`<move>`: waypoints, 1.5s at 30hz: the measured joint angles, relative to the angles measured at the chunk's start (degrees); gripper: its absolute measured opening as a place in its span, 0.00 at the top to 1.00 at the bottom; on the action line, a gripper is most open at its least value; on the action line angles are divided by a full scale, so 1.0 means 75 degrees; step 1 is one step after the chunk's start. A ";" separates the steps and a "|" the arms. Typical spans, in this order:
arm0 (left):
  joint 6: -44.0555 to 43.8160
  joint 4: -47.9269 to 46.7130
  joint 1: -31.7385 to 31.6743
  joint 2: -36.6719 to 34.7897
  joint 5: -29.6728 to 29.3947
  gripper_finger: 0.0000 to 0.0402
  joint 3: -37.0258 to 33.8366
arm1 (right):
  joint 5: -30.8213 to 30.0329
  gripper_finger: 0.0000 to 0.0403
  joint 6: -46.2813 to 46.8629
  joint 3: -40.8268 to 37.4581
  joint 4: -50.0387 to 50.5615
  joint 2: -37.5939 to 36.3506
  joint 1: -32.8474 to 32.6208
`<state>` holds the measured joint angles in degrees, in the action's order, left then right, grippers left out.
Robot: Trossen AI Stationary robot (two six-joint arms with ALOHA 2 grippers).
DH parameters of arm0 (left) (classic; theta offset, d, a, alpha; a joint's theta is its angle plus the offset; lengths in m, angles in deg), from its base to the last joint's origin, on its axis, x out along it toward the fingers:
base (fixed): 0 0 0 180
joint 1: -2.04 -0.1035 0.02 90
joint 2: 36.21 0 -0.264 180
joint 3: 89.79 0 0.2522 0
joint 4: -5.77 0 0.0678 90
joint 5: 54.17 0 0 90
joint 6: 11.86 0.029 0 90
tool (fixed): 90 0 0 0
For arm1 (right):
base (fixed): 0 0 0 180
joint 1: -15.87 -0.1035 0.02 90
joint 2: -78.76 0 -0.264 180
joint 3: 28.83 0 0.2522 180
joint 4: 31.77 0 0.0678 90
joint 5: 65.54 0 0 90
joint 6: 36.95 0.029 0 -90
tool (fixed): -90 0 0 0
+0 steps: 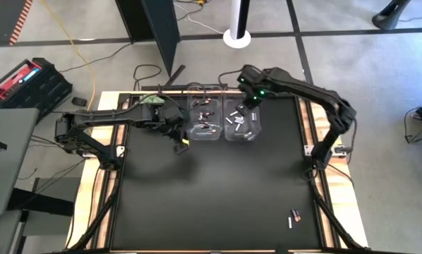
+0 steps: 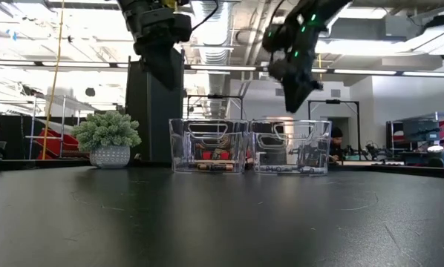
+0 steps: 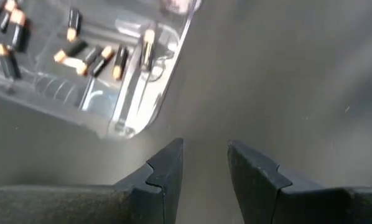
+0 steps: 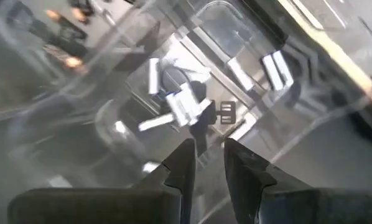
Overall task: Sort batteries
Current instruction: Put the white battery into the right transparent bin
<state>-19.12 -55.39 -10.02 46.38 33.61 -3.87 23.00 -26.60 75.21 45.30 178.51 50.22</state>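
A: Where are the two pincers?

B: The right pincer [image 1: 248, 104] hangs above the right clear bin [image 1: 242, 134], over its far part. Its wrist view looks straight down into that bin, and its fingers [image 4: 181, 167] stand a little apart with nothing between them. The left pincer [image 1: 181, 147] hovers over bare worktop [image 1: 211, 197], just off the near left corner of the left clear bin [image 1: 203, 135]. Its fingers [image 3: 167, 171] are parted too, and empty.

A: And the batteries?

B: Sorted by look, as far as I can see. The dark cells with copper ends [image 3: 93, 57] lie on the floor of the left bin; the white cells [image 4: 185, 107] lie in the right bin, several of them crossing one another. The right wrist view is smeared there, so I would not swear to how many. Two more dark batteries [image 1: 293, 219] lie side by side on the worktop near its front right corner, well apart from both bins.

A: How do the bins sit?

B: Side by side, touching or nearly so, toward the far edge of the worktop. In the low view both arms come down above them, the right pincer [image 2: 295, 83] clear of the rim.

A: Anything else there?

B: A small potted plant [image 2: 109, 138] stands at the back, left of the bins in the low view.
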 joint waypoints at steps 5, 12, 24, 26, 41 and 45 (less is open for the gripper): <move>0.0333 -0.0375 0.0015 0.0000 -0.0003 0.70 0.0000 | -0.0055 0.75 0.1206 -0.0357 0.0031 -0.0962 -0.0739; 0.0928 -0.0368 0.0172 0.0000 -0.0003 0.70 0.0000 | -0.1036 0.75 0.4133 -0.1850 -0.0002 -0.2506 -0.2572; 0.1312 -0.0349 0.0406 0.0000 -0.0006 0.70 0.0000 | -0.2264 0.75 1.0338 -0.3469 -0.0053 -0.3409 -0.7136; 0.1314 -0.0346 0.0414 0.0000 -0.0006 0.70 0.0000 | -0.2266 0.75 1.0898 -0.3474 -0.0019 -0.3196 -0.7640; 0.0593 -0.0072 0.0414 0.0000 -0.0006 0.70 0.0000 | -0.0985 0.74 1.4778 -0.3474 -0.0302 -0.1491 -1.0039; 0.0470 -0.0038 0.0414 0.0000 -0.0006 0.70 0.0000 | -0.0481 0.74 1.5392 -0.3474 -0.0526 -0.1137 -1.0548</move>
<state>-15.59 -55.67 -6.92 46.38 33.57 -3.87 19.40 88.84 49.16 41.35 169.98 -28.89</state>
